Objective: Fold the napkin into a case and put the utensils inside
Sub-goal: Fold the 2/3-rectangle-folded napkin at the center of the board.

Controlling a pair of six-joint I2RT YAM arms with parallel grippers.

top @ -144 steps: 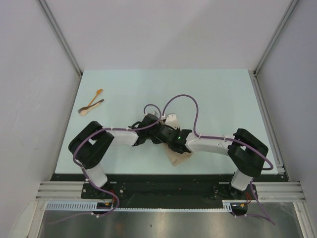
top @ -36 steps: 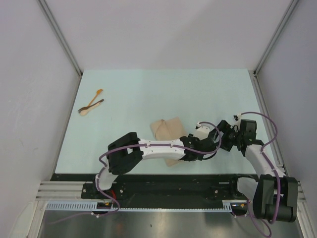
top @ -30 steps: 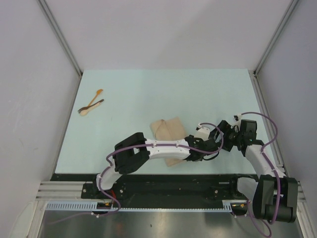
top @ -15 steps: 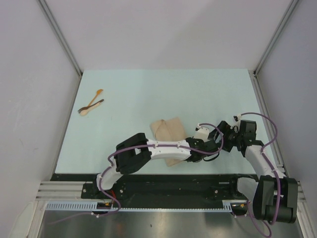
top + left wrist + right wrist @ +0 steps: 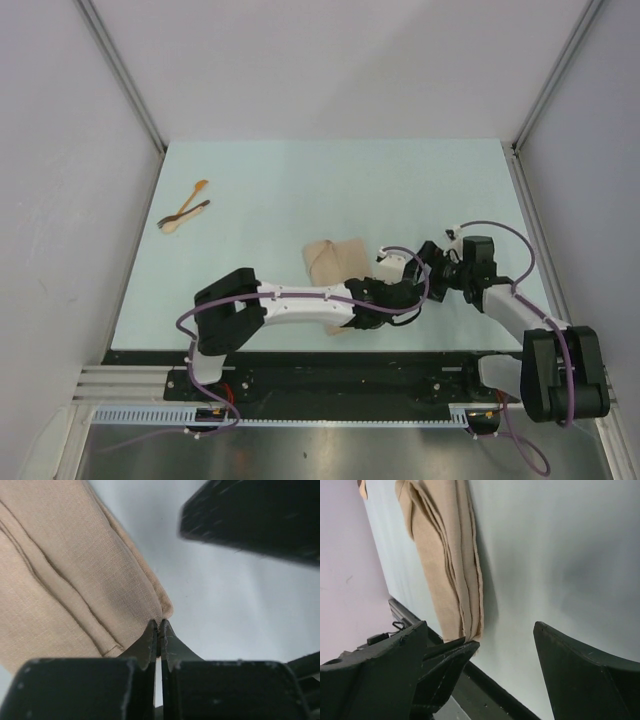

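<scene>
Near the front middle of the desk (image 5: 300,180) lies the napkin (image 5: 335,262). It is folded over into a few layers, but it is not a thin case yet. You can see the stacked edges best from the right wrist.

Your left pincer (image 5: 159,630) is clenched tight on one corner of the napkin. The two tips meet with the cloth nipped between them. I think it holds just the corner so you can lift that bit and fold it over without dragging the whole cloth. The left arm has to reach a long way across to the right to get there, so move it slowly.

Your right pincer (image 5: 480,625) is wide open and holds nothing. It hangs low over the desk, close to the same end of the napkin, with the long edge of the cloth in front of it. It looks ready to help, maybe by pressing the cloth down or by taking another corner.

The utensils (image 5: 184,211) lie crossed over each other far off at the back left of the desk. They are well apart from the napkin, so they cannot get in the way of the folding. They go in last, when the case is made.
</scene>
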